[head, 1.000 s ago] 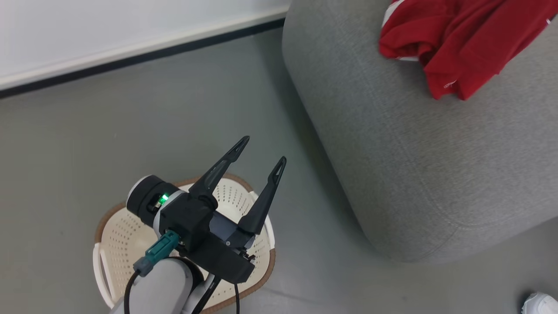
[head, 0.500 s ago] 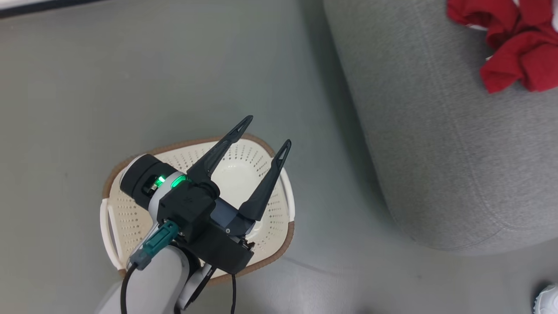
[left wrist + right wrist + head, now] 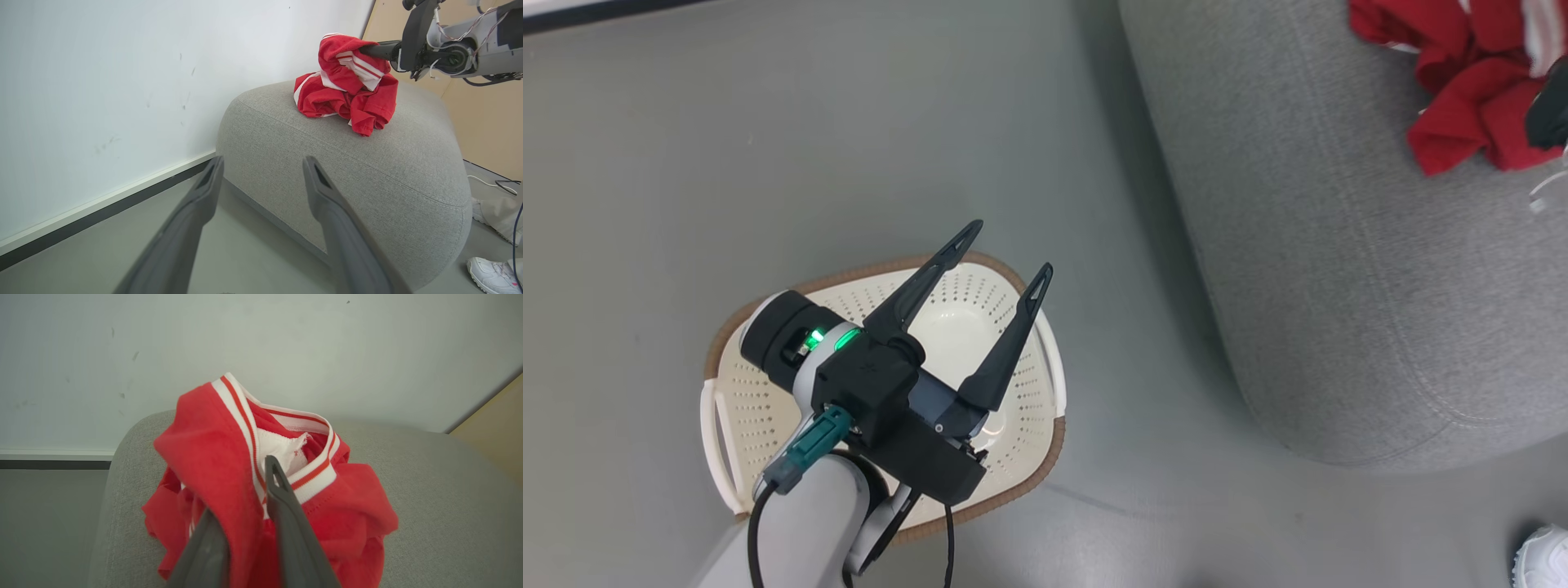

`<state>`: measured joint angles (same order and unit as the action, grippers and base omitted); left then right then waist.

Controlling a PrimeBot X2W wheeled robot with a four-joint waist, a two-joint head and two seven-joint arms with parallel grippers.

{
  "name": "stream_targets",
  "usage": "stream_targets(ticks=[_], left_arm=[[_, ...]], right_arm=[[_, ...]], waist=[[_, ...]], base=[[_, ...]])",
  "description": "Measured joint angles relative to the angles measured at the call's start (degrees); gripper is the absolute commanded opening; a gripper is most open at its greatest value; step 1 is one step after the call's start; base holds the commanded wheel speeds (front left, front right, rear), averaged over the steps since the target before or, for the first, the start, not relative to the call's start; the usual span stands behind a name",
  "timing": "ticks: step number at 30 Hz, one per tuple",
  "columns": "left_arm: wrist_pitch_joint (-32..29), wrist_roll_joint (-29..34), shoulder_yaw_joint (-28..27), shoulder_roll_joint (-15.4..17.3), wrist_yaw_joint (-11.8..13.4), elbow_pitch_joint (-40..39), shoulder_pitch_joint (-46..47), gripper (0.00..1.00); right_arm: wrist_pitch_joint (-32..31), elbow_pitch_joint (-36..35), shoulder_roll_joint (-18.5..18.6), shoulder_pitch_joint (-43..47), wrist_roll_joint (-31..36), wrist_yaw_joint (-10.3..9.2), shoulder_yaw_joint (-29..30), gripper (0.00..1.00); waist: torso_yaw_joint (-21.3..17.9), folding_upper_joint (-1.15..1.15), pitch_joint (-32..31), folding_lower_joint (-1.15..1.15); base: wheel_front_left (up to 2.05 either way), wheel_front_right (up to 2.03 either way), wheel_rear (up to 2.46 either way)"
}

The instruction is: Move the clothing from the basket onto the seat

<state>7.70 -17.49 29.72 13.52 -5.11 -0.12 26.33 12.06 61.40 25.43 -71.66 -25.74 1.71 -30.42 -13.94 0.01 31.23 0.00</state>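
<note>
The red clothing [image 3: 347,94] is heaped on the far right of the grey sofa [image 3: 1323,286], and a white-striped fold of it is pinched in the closed right claw [image 3: 245,490]. The left claw [image 3: 1010,247] is spread wide open above the cream basket [image 3: 739,408], which is set on the floor [image 3: 727,163] left of the sofa.

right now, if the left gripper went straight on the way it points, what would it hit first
Most likely the rounded grey side of the seat; the open left gripper aims at it, though depth is unclear.
</note>
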Motion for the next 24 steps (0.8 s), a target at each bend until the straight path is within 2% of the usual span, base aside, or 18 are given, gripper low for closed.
stream_targets(ticks=[13,24], left_arm=[[2.2,-3.1,1.2,-1.1,-0.9,5.5,-2.6,1.00],[4.1,-5.3,0.1,-2.7,-0.5,9.8,-6.8,1.00]], right_arm=[[2.0,1.0,-2.8,5.0,0.9,3.42,-3.2,1.00],[2.2,-0.3,-5.1,9.0,1.7,4.43,-5.6,1.00]], waist=[[-3.2,-0.01,-7.2,-0.01],[-3.6,-0.02,-16.0,-0.01]], base=[[0.00,0.00,0.00],[0.00,0.00,0.00]])
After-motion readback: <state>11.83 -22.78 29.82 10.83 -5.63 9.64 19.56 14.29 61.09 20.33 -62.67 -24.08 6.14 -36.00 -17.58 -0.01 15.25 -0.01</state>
